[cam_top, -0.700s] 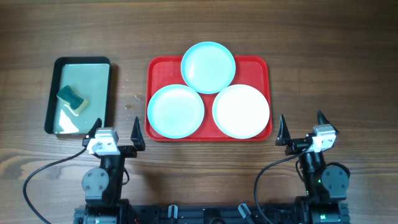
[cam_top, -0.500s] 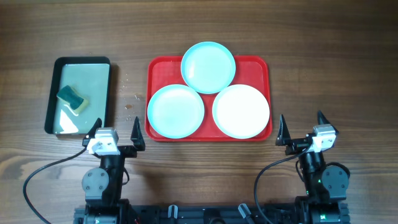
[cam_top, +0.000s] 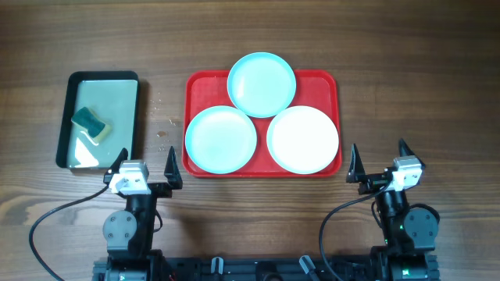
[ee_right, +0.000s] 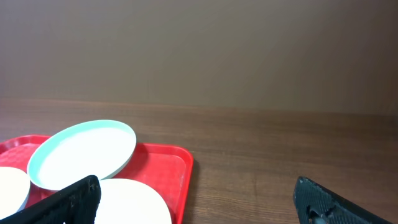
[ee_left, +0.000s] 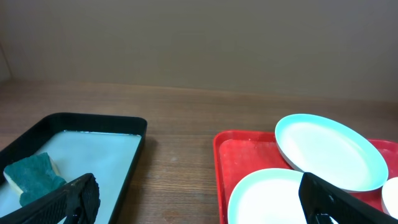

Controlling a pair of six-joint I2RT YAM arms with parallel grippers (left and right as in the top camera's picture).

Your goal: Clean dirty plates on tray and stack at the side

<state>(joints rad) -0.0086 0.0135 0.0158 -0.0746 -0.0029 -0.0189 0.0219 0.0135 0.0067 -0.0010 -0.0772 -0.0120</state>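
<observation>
While three plates sit on the tray, left pincer and right pincer gape wide, empty.

Three plates in all: two are pale aqua, the far aqua plate at 12 o'clock on the tray and the near aqua plate at 8 o'clock; one is the white plate at 4 o'clock. One red tray carries all three. One black-rimmed tray lies at 9 o'clock on the single wooden tabletop, with one green sponge in it. Two grippers sit toward 6 o'clock, the left gripper and the right gripper, each with two black fingers, four altogether.
</observation>
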